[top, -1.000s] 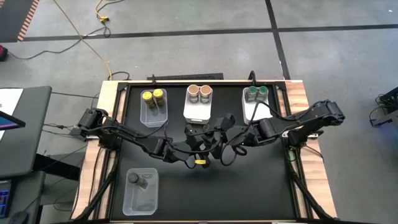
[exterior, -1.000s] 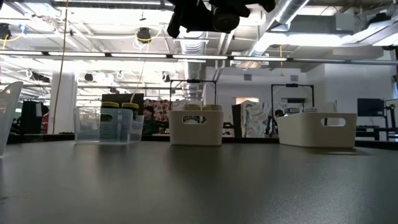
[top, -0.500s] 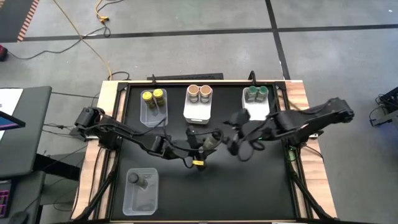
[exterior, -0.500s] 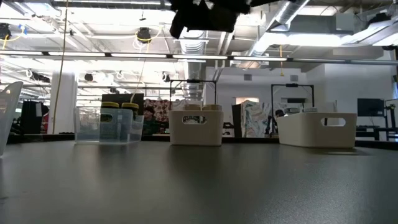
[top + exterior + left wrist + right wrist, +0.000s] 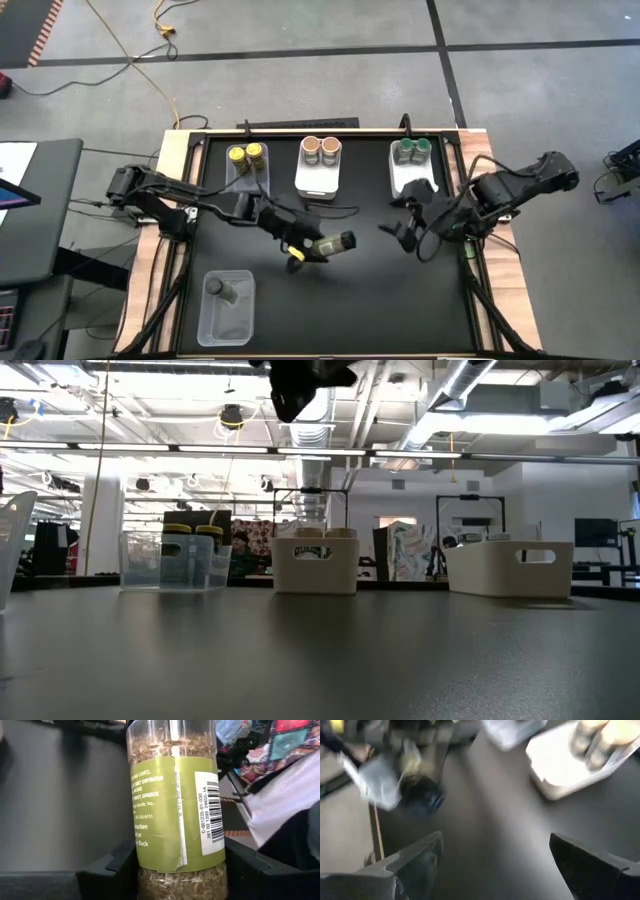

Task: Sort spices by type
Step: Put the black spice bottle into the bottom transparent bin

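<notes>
My left gripper (image 5: 316, 246) hangs above the middle of the black table, shut on a spice jar (image 5: 338, 242) with a green label, dried herbs inside and a dark cap; its label fills the left wrist view (image 5: 175, 805). My right gripper (image 5: 400, 232) stands open to the jar's right, apart from it, with nothing between its fingers (image 5: 415, 865). It looks at the jar's dark cap (image 5: 422, 795). Other jars stand in bins: yellow tops (image 5: 247, 154), tan-brown tops (image 5: 321, 149), green tops (image 5: 411, 150), and a grey top (image 5: 215, 287). My left gripper pinches the jar's clear body at the label's lower edge (image 5: 150, 865), near the jar's bottom end, one finger (image 5: 112, 870) on each side. The fingers come from the table's left. The jar sticks out ahead of them, cap end toward the table's right, lifted clear.
A clear bin (image 5: 247, 185), a white bin (image 5: 318, 182) and another white bin (image 5: 408, 180) line the far edge. A clear bin (image 5: 228, 318) sits at the near left. Bare black table (image 5: 400, 300) lies between them.
My right gripper has let go of the jar, opened and drawn back from it toward the table's right edge. My left gripper has kept hold, turned and shifted a little toward the left; the jar now lies out level with its cap toward the right.
</notes>
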You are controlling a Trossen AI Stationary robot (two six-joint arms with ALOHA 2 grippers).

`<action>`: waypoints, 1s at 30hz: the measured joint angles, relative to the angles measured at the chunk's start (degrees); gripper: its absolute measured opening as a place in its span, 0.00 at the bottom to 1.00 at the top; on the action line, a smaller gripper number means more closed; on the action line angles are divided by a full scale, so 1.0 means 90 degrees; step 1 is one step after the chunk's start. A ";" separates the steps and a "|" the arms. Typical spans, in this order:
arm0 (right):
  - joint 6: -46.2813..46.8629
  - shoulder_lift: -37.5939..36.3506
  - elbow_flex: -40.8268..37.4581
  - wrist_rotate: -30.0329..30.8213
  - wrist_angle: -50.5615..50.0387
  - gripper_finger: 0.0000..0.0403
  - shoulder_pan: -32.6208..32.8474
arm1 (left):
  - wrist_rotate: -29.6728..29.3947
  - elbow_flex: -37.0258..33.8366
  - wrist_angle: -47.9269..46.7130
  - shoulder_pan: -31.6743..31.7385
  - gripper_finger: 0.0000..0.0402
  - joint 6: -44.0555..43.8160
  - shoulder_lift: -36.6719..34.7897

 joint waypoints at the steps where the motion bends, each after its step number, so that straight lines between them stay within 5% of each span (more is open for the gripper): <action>1: 0.0110 0.0052 -0.0001 -0.0143 -0.0097 0.97 0.0055 | 0.0192 0.0000 -0.0074 0.0086 0.52 -0.0026 -0.0002; 7: 0.0658 0.0441 -0.0005 -0.0334 -0.0836 0.96 0.0422 | 0.0769 -0.0002 -0.0743 0.0238 0.52 0.0319 0.0002; 15: -0.0146 0.1575 -0.0005 -0.0453 -0.0797 0.95 0.0699 | 0.1424 -0.0737 -0.0282 0.0271 0.52 0.0420 -0.0116; 20: -0.0284 0.2055 -0.0005 -0.0465 -0.0172 0.95 0.0699 | 0.1632 -0.2425 0.2207 0.0275 0.52 -0.0749 -0.0435; 25: -0.1417 0.2190 -0.0002 0.0367 0.1475 0.95 0.0681 | 0.1725 -0.3917 0.5601 0.0272 0.52 -0.2172 -0.0743; 30: -0.2648 0.2273 -0.0002 0.0642 0.2497 0.95 0.0341 | 0.1960 -0.4675 0.6977 0.0266 0.52 -0.3184 -0.0931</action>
